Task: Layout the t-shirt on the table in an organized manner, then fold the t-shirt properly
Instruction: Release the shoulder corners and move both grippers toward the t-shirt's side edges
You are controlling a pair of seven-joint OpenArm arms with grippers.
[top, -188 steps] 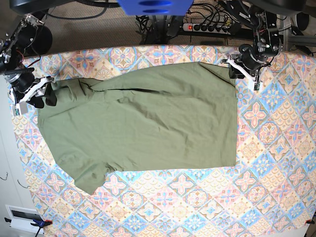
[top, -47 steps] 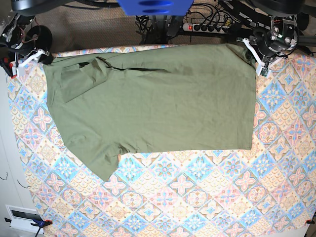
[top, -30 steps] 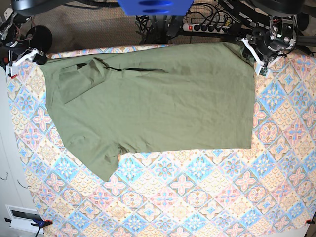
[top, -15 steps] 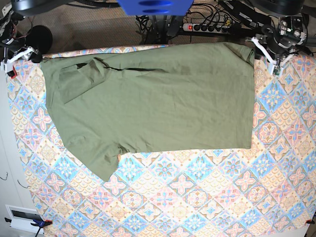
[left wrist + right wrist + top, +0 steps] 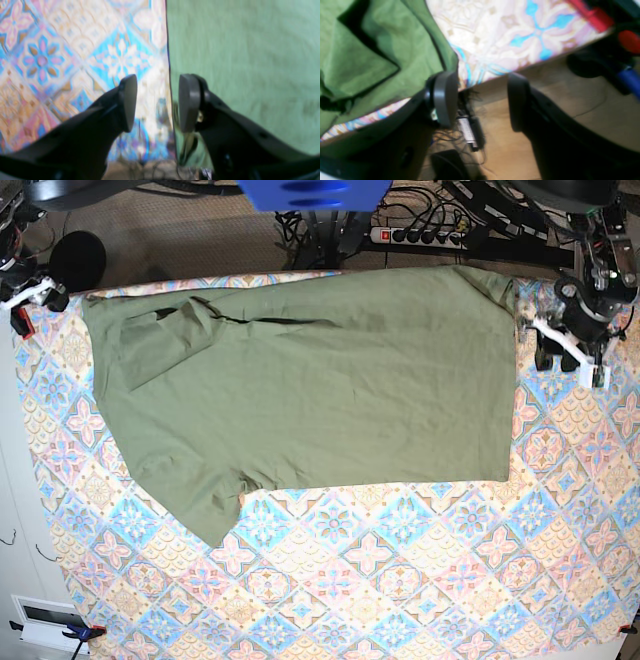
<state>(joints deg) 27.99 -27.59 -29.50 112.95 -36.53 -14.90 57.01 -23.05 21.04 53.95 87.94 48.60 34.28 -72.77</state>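
Two claws, both spread and empty, over a green t-shirt (image 5: 300,380) lying on a patterned tabletop (image 5: 400,580).

Left claw (image 5: 156,102), seen from the wrist cam: pads apart, nothing btwn them, hovering over the shirt's straight hem edge w/ tile cloth on one side, green cloth on the other. Right claw (image 5: 480,100): pads wide, nothing gripped, at the tabletop's far corner just beside a rumpled sleeve; bare floor and cables below. From the base cam the shirt lies spread along the far edge, one sleeve folded over near the right claw (image 5: 30,290), left claw (image 5: 565,340) just off the hem. Power strip (image 5: 420,235) behind tabletop. No readable writing.
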